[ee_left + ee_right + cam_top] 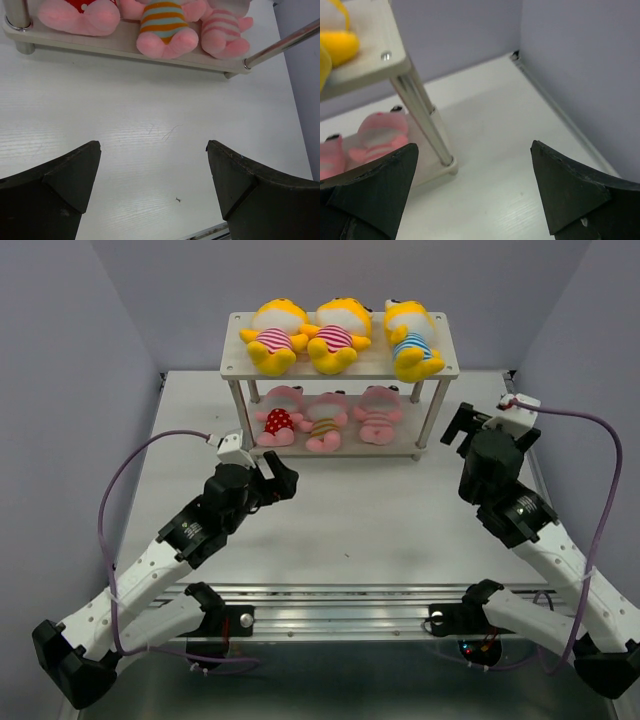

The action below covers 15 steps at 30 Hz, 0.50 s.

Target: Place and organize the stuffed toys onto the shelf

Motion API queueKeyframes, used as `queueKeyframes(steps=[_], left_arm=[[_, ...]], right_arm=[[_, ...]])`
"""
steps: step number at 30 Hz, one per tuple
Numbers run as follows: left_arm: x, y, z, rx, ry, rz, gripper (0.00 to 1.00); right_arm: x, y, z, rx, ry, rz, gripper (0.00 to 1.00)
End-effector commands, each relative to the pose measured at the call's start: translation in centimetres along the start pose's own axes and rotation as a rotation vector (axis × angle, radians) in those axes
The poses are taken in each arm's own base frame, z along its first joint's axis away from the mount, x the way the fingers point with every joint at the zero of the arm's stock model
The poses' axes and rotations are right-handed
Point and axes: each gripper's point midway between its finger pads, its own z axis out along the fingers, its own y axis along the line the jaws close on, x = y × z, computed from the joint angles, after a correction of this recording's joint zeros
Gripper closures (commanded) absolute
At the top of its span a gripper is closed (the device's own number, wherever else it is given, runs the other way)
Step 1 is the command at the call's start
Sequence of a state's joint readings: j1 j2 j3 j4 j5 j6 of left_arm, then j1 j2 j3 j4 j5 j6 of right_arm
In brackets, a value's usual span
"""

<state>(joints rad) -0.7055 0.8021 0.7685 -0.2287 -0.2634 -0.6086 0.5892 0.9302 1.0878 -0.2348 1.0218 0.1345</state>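
Note:
The shelf (pixel 235 363) stands at the far middle of the table. Three yellow stuffed toys (pixel 336 335) lie on its top board and three pink ones (pixel 325 420) on its lower board. My left gripper (pixel 275 476) is open and empty, just in front of the shelf's left end. In the left wrist view the pink toys (pixel 165 27) lie ahead of the gripper (pixel 154 147). My right gripper (pixel 462 427) is open and empty beside the shelf's right legs. The right wrist view shows a shelf leg (pixel 422 117) and a pink toy (pixel 382 132) ahead of the gripper (pixel 475 150).
Grey walls enclose the white table (pixel 360 520) on three sides. The right wall (pixel 580 65) is close to my right gripper. A metal rail (pixel 340 595) runs along the near edge by the arm bases.

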Motion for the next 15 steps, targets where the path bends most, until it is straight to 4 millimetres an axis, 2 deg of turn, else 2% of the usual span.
queueKeyframes(steps=[1, 2, 3, 7, 12, 13, 15], left_arm=[[-2.1, -0.8, -0.3, 0.014, -0.069, -0.035, 0.01], [-2.0, -0.7, -0.3, 0.012, -0.071, -0.035, 0.01], [-2.0, -0.6, -0.4, 0.012, -0.073, -0.042, 0.01], [-1.8, -0.4, -0.4, 0.008, -0.078, -0.054, 0.01], [-1.5, 0.2, -0.5, -0.007, -0.083, -0.068, 0.01], [-1.6, 0.4, -0.6, -0.011, -0.087, -0.073, 0.01], [-1.7, 0.4, -0.6, -0.017, -0.094, -0.077, 0.01]], right_arm=[[8.2, 3.4, -1.3, -0.192, 0.208, 0.107, 0.00], [9.3, 3.7, -1.6, -0.219, 0.235, 0.102, 0.00], [11.4, 4.1, -2.0, -0.239, 0.282, 0.108, 0.00], [14.0, 4.1, -2.5, -0.252, 0.337, 0.107, 0.00], [13.2, 3.6, -2.6, -0.243, 0.280, 0.215, 0.00], [12.5, 3.6, -2.6, -0.257, 0.253, 0.245, 0.00], [12.3, 3.5, -2.7, -0.270, 0.236, 0.244, 0.00]])
